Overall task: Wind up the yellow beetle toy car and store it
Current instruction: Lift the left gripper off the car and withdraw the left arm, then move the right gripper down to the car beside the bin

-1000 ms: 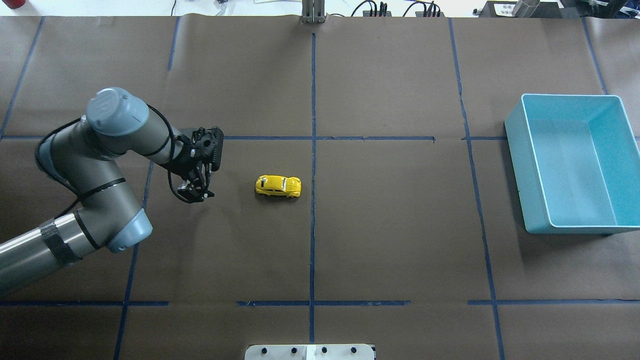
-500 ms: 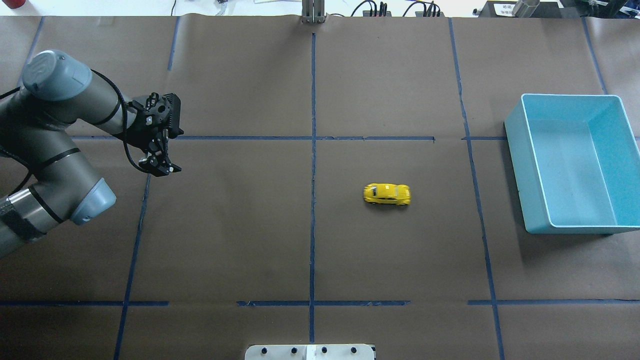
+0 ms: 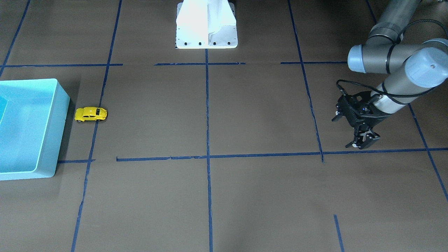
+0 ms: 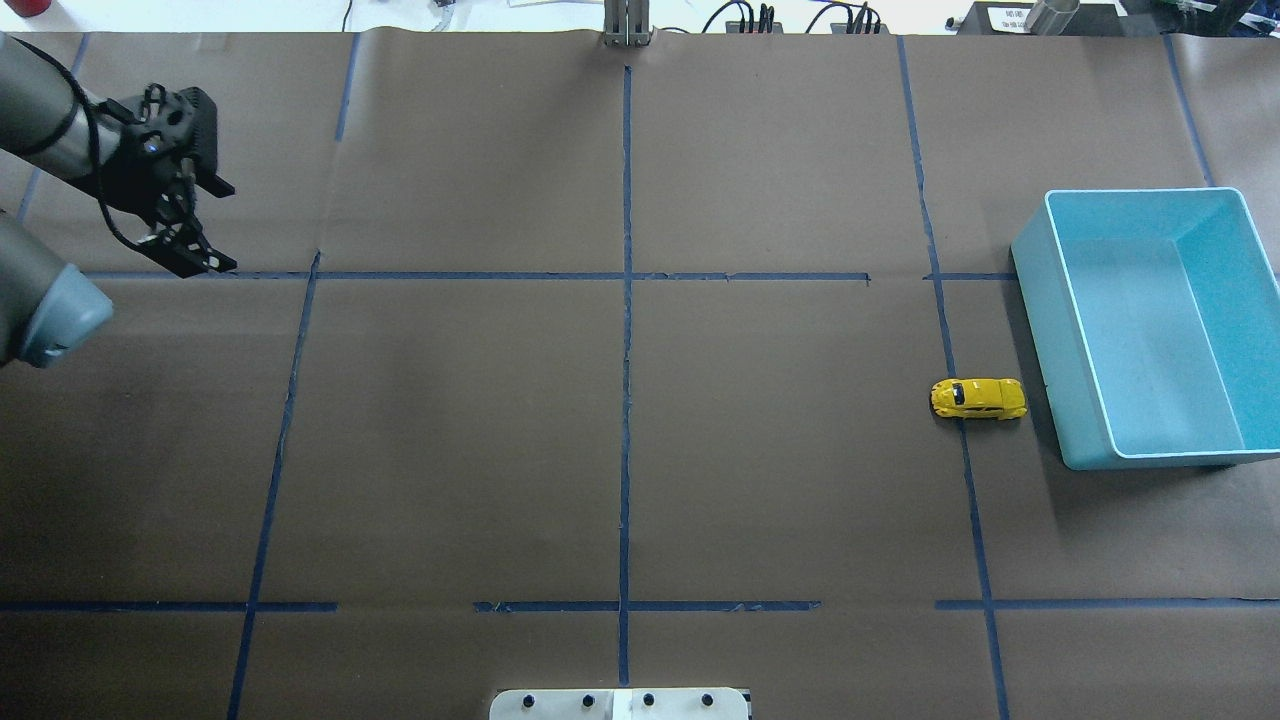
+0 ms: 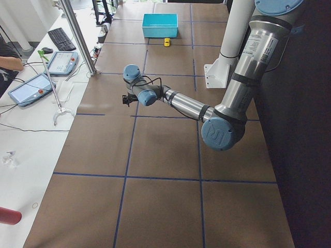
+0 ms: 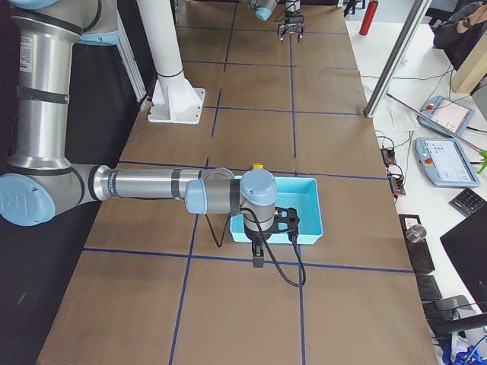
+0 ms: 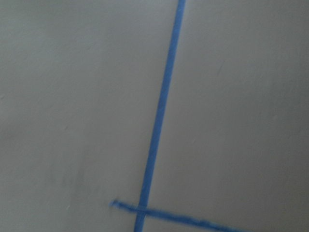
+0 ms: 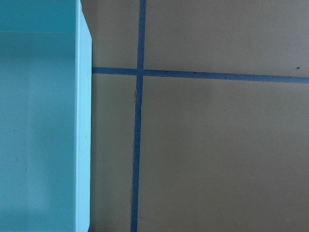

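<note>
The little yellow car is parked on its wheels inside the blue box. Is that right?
Not quite. The yellow car is on its wheels, but it is not inside the blue box. It stands on the table just outside the box's wall. The overhead view shows this, and the box looks empty there.

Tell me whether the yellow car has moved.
Yes. The yellow beetle toy car rolled rightward past the centre tape line to just short of the blue bin.
</note>
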You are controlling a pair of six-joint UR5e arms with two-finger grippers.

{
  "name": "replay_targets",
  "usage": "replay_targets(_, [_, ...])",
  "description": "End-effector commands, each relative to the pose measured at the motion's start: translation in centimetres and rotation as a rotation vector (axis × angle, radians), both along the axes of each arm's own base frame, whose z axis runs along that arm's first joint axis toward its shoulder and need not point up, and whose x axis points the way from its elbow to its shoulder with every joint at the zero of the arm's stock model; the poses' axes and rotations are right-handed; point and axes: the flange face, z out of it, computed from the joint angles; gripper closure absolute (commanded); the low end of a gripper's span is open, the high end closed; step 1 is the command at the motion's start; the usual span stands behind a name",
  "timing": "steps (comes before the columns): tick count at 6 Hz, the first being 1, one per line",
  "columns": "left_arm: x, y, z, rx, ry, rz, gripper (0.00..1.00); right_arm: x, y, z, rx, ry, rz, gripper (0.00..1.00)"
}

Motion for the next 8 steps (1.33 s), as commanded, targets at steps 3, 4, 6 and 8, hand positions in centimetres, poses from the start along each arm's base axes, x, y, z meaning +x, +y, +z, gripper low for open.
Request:
replay_targets(3, [-21.2, 0.2, 7.5, -0.337, -0.077, -0.295, 0.0, -7.0, -1.9, -14.1, 0.063, 0.004, -0.149, 0.0])
replay_targets(4, [-25.9, 2.6, 11.4, -0.465, -0.067, -0.362, 0.0, -8.7, -3.8, -17.8, 0.08, 0.006, -0.179, 0.0])
replay_targets(6, [-33.2, 6.8, 15.0, -0.668, -0.06, -0.493, 0.0, -17.2, -3.8, -22.7, 0.205, 0.019, -0.355, 0.0])
replay_targets(8, [-32.3, 9.9, 15.0, -1.077, 0.055, -0.715, 0.0, -23.9, -2.8, -27.7, 0.355, 0.05, -0.487, 0.0])
